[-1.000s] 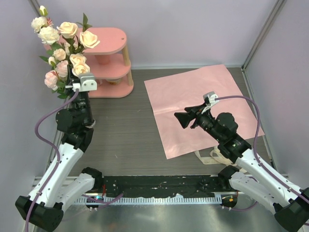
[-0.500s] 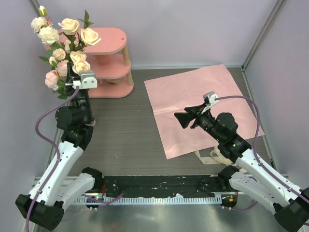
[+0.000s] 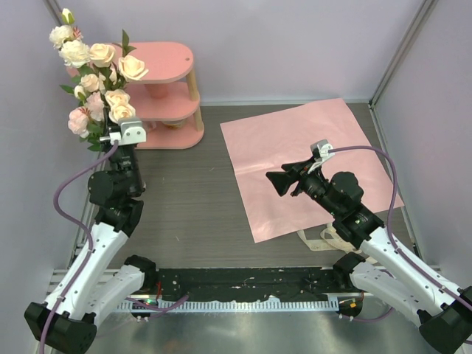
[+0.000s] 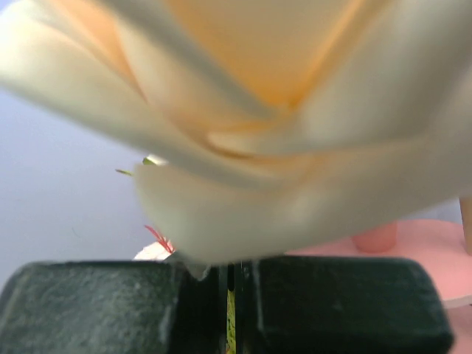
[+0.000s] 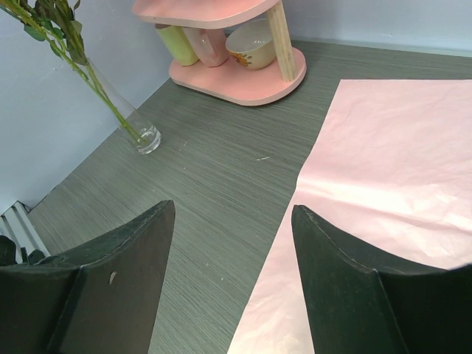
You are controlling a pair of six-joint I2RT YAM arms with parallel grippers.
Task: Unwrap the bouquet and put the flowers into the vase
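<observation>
Your left gripper (image 4: 230,295) was clamped tight on a thin green stem of the flowers (image 3: 92,74), just left of the pink shelf (image 3: 166,74). The stems ran down into the tilted vase (image 5: 140,134), also left of that shelf. Your right gripper (image 3: 276,179) hung wide and empty over the pink paper (image 3: 310,147), well right of the shelf.

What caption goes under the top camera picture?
Left claw grips the roses beside the pink shelf; right claw hangs open over the pink paper.
</observation>
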